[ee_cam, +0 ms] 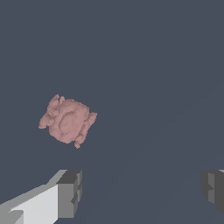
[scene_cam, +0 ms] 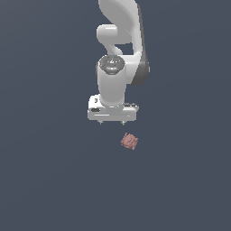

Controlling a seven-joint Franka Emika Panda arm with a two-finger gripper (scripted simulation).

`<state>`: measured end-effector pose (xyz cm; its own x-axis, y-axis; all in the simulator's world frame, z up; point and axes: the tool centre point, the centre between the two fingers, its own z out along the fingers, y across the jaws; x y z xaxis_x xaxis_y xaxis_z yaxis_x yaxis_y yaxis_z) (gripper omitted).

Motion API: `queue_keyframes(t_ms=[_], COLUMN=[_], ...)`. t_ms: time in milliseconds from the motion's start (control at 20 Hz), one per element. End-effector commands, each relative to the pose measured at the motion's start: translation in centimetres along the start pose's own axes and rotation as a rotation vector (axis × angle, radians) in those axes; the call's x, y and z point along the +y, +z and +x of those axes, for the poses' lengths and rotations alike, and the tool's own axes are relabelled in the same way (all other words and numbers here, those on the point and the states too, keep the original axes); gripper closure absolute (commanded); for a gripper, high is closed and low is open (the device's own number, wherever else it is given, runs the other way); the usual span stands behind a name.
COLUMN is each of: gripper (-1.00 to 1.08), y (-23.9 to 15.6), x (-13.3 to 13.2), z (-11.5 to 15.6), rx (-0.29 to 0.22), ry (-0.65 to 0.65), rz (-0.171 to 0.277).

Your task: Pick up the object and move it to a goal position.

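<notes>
The flat dark slate-grey surface (scene_cam: 49,180) runs unbroken to every border of both views, with no wall, lip or seam showing, and the only things on or over it are the arm and the object, so open ground lies on all sides of both. In the exterior view the white arm (scene_cam: 118,49) comes down from the top edge, and its gripper (scene_cam: 111,122) points downward near the middle of the picture; only two short finger stubs show under the wide white hand there. The wrist view shows the fingers (ee_cam: 70,192) spread wide apart with bare surface between them and nothing in their hold. The object (scene_cam: 129,141) lies just below the gripper and a little toward the exterior view's right, apart from it and outside the gap between the fingers. It is a small pinkish-red lump, narrower than the white hand, with a knobbly, berry-like skin; the wrist view (ee_cam: 68,121) shows a rounded body with a faint ring-shaped hollow on its face and ragged bumps along two sides. It probably rests on the surface, though no shadow confirms the contact.
</notes>
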<state>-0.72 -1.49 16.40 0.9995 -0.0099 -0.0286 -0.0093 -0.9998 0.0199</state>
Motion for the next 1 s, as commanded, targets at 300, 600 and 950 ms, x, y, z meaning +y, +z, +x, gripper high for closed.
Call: queue_keyframes(t_ms=[300, 600, 950], gripper=[-0.92, -0.92, -0.92], y=[0.4, 0.7, 0.9], x=[-1.1, -2.1, -2.2], z=[-0.2, -0.5, -0.3], rx=[-0.013, -0.025, -0.022], ry=[-0.002, 0.001, -0.033], rz=[0.020, 0.039, 0.035])
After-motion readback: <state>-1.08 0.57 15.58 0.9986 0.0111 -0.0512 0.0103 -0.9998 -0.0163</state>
